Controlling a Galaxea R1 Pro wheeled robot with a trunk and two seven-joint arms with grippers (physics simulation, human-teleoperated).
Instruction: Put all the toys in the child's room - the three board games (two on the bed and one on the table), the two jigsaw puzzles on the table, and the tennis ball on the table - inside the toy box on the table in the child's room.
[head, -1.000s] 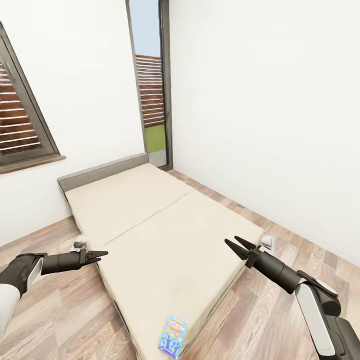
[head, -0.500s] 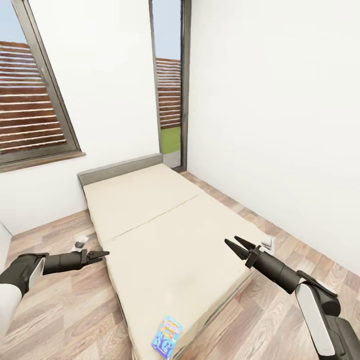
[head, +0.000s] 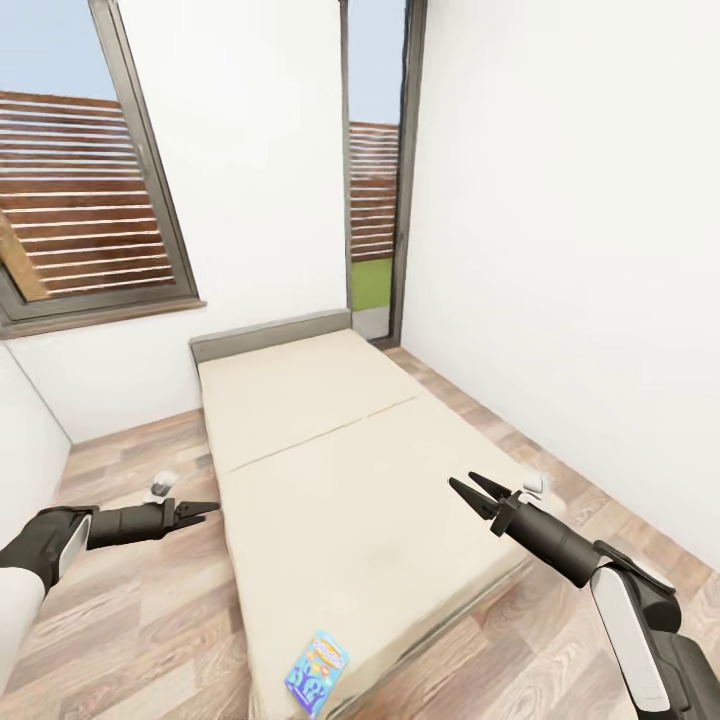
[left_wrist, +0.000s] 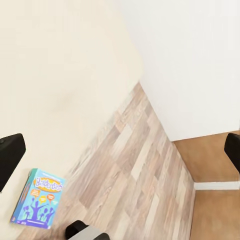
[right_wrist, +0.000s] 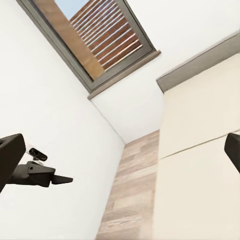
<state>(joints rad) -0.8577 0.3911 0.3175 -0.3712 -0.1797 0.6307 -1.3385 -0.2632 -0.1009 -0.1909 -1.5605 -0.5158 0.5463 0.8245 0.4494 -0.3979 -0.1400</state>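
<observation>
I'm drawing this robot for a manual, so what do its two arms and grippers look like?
Both arms match. The right arm has a white shell segment nearest the body with a dark grey joint cover, then a slim black tapering forearm. The right gripper has two thin, pointed black fingers. The left arm shows the same white shell and black forearm, ending in the left gripper, also black and pointed. No cables or markings are visible.

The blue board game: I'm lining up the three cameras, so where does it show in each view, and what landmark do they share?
Head view: blue board game lies on the bed's near corner, bottom centre of the picture.
Left wrist view: same box at lower left, on the mattress edge beside the plank floor.
Right wrist view: I can't find it there.
Shared landmark: the beige bed, seen in all three.
</observation>
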